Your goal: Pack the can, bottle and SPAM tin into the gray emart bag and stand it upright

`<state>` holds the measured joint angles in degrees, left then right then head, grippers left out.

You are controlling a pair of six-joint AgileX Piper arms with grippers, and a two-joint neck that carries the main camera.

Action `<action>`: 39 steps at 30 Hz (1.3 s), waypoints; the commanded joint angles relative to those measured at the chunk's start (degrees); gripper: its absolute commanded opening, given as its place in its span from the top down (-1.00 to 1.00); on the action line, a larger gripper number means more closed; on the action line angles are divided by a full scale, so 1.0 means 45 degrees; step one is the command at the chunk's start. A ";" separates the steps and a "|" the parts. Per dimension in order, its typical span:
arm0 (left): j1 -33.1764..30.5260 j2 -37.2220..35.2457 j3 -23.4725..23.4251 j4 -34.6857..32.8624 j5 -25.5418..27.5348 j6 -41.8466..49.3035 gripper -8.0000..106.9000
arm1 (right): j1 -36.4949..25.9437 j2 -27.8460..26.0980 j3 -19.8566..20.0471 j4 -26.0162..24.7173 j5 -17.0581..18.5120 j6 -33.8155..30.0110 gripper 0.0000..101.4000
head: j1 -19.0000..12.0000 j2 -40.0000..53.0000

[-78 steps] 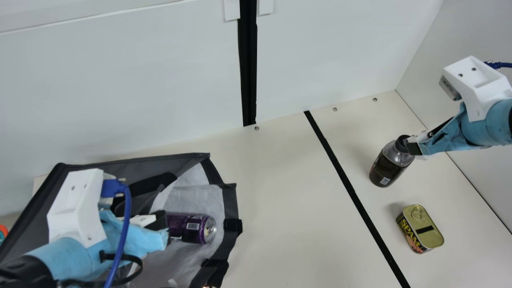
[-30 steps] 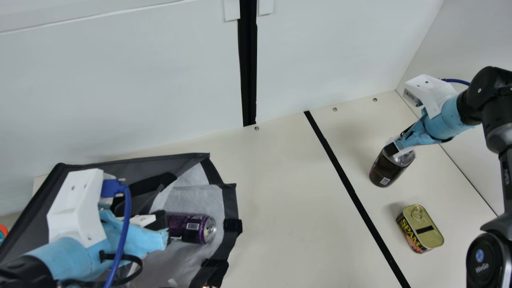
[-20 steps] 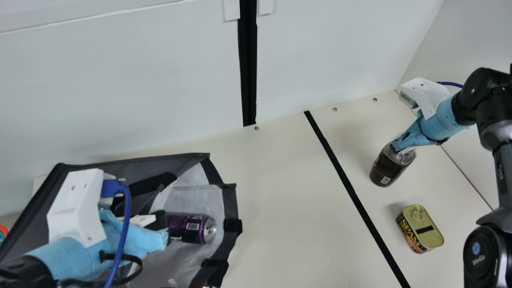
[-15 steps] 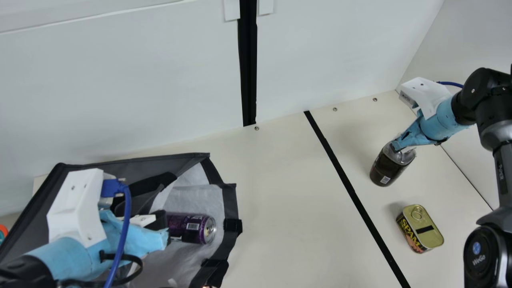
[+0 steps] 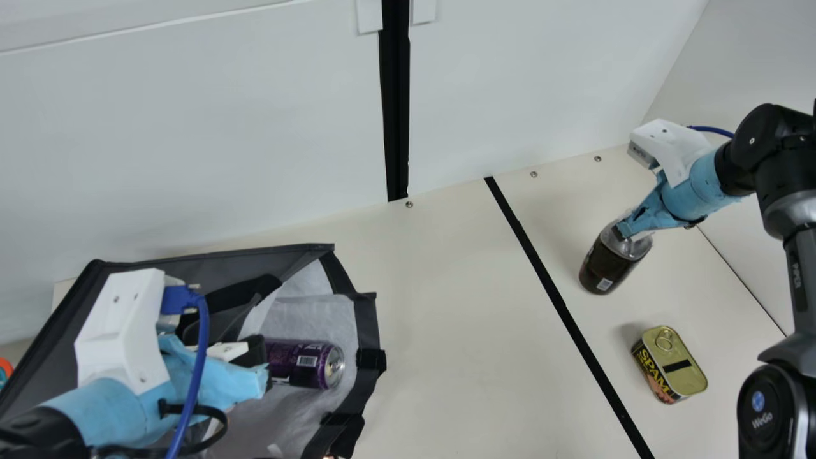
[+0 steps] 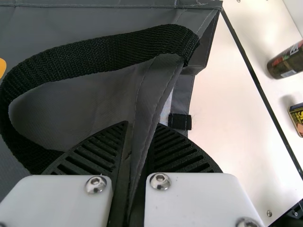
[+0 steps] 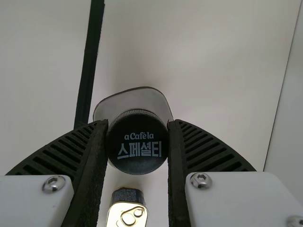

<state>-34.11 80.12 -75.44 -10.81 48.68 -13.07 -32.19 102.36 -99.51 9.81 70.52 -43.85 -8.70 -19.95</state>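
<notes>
In the main view my left gripper [image 5: 256, 364] is at the gray bag [image 5: 368, 325], which lies with its mouth towards the table's middle. The left wrist view has that gripper [image 6: 142, 126] shut on a fold of the bag's fabric [image 6: 158, 90]. Inside the mouth the purple can [image 5: 305, 364] lies on its side. My right gripper [image 5: 628, 234] is around the dark bottle's top [image 5: 609, 262]; the right wrist view puts its fingers [image 7: 138, 124] against both sides of the black cap [image 7: 137, 151]. The SPAM tin [image 5: 677, 368] rests on the table near the bottle.
A black tape line [image 5: 561, 306] crosses the table [image 5: 459, 319] between bag and bottle. White walls [image 5: 223, 140] rise behind and at the right. The bag's black strap [image 6: 94, 56] loops near my left gripper.
My right arm has come in from the right, and its gripper has lowered onto the bottle's top and shut there. Just now gripper and bottle shifted slightly left. The left arm has stayed put.
</notes>
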 commanded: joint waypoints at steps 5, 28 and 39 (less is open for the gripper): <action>0.0000 0.0000 0.0000 0.0000 0.0000 0.0000 1.00 | 0.0162 -0.0427 0.0042 0.0241 -0.0138 -0.0388 1.00 | -0.0289 -0.0011; 0.0000 0.0000 0.0000 0.0000 0.0000 0.0000 1.00 | 0.1481 -0.2143 0.1944 0.1274 -0.0138 -0.3182 1.00 | -0.0289 -0.0011; 0.0000 0.0000 0.0000 0.0000 0.0000 0.0000 1.00 | 0.2572 -0.2813 0.3035 0.2078 -0.0138 -0.4763 1.00 | -0.0289 -0.0011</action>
<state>-34.11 80.12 -75.44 -10.81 48.68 -13.07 -21.08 89.85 -86.31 18.83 69.80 -64.34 -8.70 -19.95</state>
